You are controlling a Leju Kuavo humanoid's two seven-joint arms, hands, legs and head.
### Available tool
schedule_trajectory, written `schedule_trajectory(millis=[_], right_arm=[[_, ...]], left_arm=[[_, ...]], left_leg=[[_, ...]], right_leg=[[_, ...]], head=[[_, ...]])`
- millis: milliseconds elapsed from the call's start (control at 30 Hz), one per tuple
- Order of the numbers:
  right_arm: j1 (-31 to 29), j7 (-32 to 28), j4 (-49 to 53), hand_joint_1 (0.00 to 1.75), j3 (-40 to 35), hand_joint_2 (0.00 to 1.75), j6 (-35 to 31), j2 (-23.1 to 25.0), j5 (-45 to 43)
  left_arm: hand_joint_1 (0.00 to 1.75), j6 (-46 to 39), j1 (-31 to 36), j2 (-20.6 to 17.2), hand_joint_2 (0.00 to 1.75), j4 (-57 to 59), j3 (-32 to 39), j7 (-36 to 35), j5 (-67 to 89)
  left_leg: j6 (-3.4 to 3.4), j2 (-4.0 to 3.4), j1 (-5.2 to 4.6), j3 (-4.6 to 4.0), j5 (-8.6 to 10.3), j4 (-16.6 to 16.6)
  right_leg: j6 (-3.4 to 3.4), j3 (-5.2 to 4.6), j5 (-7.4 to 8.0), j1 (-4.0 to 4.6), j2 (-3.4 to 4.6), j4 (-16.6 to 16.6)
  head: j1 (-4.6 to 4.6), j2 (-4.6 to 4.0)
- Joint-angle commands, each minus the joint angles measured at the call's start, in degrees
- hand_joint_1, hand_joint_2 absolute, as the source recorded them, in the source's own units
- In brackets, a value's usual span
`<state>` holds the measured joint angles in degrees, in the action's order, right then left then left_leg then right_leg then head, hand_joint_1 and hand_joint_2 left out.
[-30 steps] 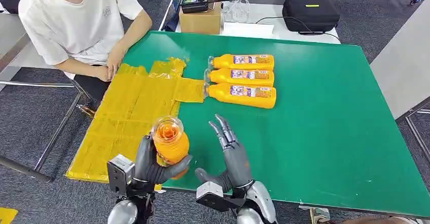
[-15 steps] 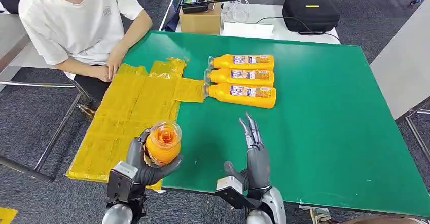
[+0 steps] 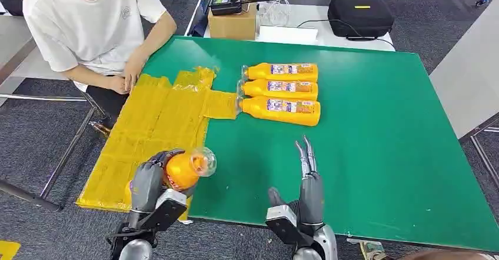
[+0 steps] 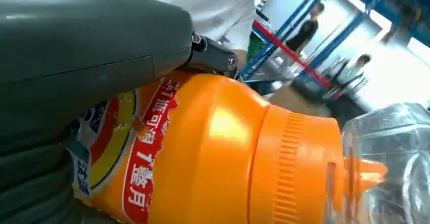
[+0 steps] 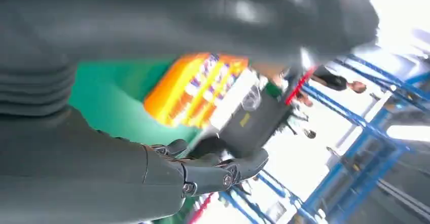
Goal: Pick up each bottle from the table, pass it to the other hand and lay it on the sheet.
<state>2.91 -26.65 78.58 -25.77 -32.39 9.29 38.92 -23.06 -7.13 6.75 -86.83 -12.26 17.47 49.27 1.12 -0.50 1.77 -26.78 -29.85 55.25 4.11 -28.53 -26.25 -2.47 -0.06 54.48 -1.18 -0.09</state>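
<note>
Left hand (image 3: 154, 180) hugs one orange bottle (image 3: 183, 169) over the near end of the yellow sheet (image 3: 154, 126); right hand (image 3: 306, 192) is flat and holds nothing.

The tipped bottle might slide out and roll off the green table (image 3: 376, 148) edge. Three more bottles (image 3: 281, 94) wait there. The left fingers are mostly hidden.

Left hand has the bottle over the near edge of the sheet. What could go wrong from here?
The held bottle lies tilted in the left hand, right at the table's near edge; released here, it may roll off the yellow sheet onto the floor.

The person's hands rest by the sheet's far corner, so a long placing reach might come near them.
</note>
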Motion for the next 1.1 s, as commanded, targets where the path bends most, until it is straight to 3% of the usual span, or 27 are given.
schedule_trajectory(millis=[33,100,233,467,533,567,600,667,733,900,1000,1067,1100], right_arm=[[0.4,-1.4,-0.3,0.0,2.9,1.75,3.9,-0.6,-5.7],[0.4,-1.4,-0.3,0.0,2.9,1.75,3.9,-0.6,-5.7],[-0.6,-2.6,-2.3,0.0,2.6,1.75,5.6,-0.5,-8.1],[-1.9,-4.0,-4.9,0.0,2.6,1.75,6.6,-0.8,-11.1],[-2.7,-4.8,-6.1,0.0,2.6,1.75,7.3,-0.5,-12.0],[-2.9,-5.1,-6.4,0.0,2.5,1.75,7.6,-0.5,-12.1],[-3.0,-5.3,-7.1,0.0,2.3,1.75,7.6,-0.4,-12.3],[-2.6,-6.0,-7.3,0.0,1.8,1.75,7.8,-0.5,-12.7],[-2.4,-6.1,-7.3,0.0,2.0,1.75,7.4,-0.8,-12.9],[-2.5,-6.1,-8.5,0.0,2.2,1.75,7.9,-0.8,-13.2],[-2.3,-6.2,-8.6,0.0,2.6,1.75,7.5,-0.7,-13.3],[-1.3,-5.6,-7.6,0.0,3.0,1.75,6.5,-0.7,-12.7],[-0.7,-5.2,-6.8,0.0,2.9,1.75,5.8,-0.7,-12.3]], left_arm=[[1.54,4.6,12.4,-6.6,1.75,25.8,1.2,-5.5,11.2],[1.54,4.6,12.4,-6.6,1.75,25.8,1.2,-5.5,11.2],[1.75,10.1,19.1,-7.1,1.75,37.7,-0.1,-7.1,11.9],[1.75,11.3,28.9,-7.8,1.75,53.1,-0.4,-4.8,12.2],[1.47,12.4,30.4,-7.8,1.75,55.8,-1.0,-2.5,11.8],[1.03,11.6,30.2,-7.9,1.75,56.1,-1.7,-0.9,12.0],[0.1,11.7,29.9,-7.9,1.75,57.2,-1.2,-0.7,11.1],[0.0,10.4,27.9,-8.0,1.75,57.0,-0.8,2.2,9.8],[0.0,9.6,25.9,-7.7,1.75,55.2,-0.3,5.0,7.9],[0.0,17.8,21.4,-5.8,1.75,45.4,2.3,8.4,-3.2],[0.0,22.2,17.3,-2.8,1.75,35.9,5.5,10.9,-13.8],[0.0,6.4,12.9,1.9,1.75,24.4,7.3,15.8,-15.2],[0.0,5.4,11.1,2.9,1.75,19.4,5.9,14.4,-16.7]], left_leg=[[-0.13,0.32,0.03,0.22,0.14,-0.2],[-0.16,0.23,0.04,0.22,0.12,-0.2],[-0.1,0.1,0.01,0.38,0.08,-0.2],[-0.12,0.12,0.07,0.59,0.2,-0.2],[-0.12,0.17,0.03,0.6,0.19,-0.2],[-0.14,0.16,0.03,0.56,0.26,-0.2],[-0.15,0.08,0.06,0.55,0.3,-0.2],[-0.04,0.05,-0.01,0.96,0.19,-0.2],[-0.05,-0.03,0.0,1.03,0.18,-0.2],[-0.11,-0.01,0.0,1.01,0.24,-0.2],[-0.07,0.09,-0.02,1.11,0.16,-0.1],[-0.1,0.19,-0.05,1.12,0.15,-0.1],[-0.17,0.26,-0.05,0.98,0.17,-0.2]], right_leg=[[-0.3,0.31,0.04,0.08,-0.28,-0.2],[-0.31,0.32,0.05,0.1,-0.2,-0.2],[-0.21,0.43,0.03,0.05,-0.08,-0.1],[-0.35,0.68,0.18,0.12,-0.04,-0.1],[-0.27,0.74,0.14,0.07,-0.11,-0.1],[-0.32,0.71,0.19,0.08,-0.1,-0.1],[-0.37,0.68,0.25,0.11,-0.03,-0.1],[-0.2,1.11,0.09,0.01,-0.02,0.0],[-0.19,1.17,0.11,0.03,0.05,0.0],[-0.26,1.18,0.18,0.02,0.05,-0.1],[-0.18,1.3,0.08,-0.03,-0.03,0.0],[-0.17,1.34,0.05,-0.06,-0.13,0.0],[-0.23,1.24,0.1,-0.04,-0.17,-0.1]], head=[[0.0,0.0],[0.0,0.0],[0.0,0.0],[-0.02,0.0],[0.0,0.0],[-0.02,0.0],[0.0,0.0],[0.0,0.0],[-0.02,0.0],[0.0,0.0],[-0.04,0.0],[0.0,0.0],[0.0,0.0]])
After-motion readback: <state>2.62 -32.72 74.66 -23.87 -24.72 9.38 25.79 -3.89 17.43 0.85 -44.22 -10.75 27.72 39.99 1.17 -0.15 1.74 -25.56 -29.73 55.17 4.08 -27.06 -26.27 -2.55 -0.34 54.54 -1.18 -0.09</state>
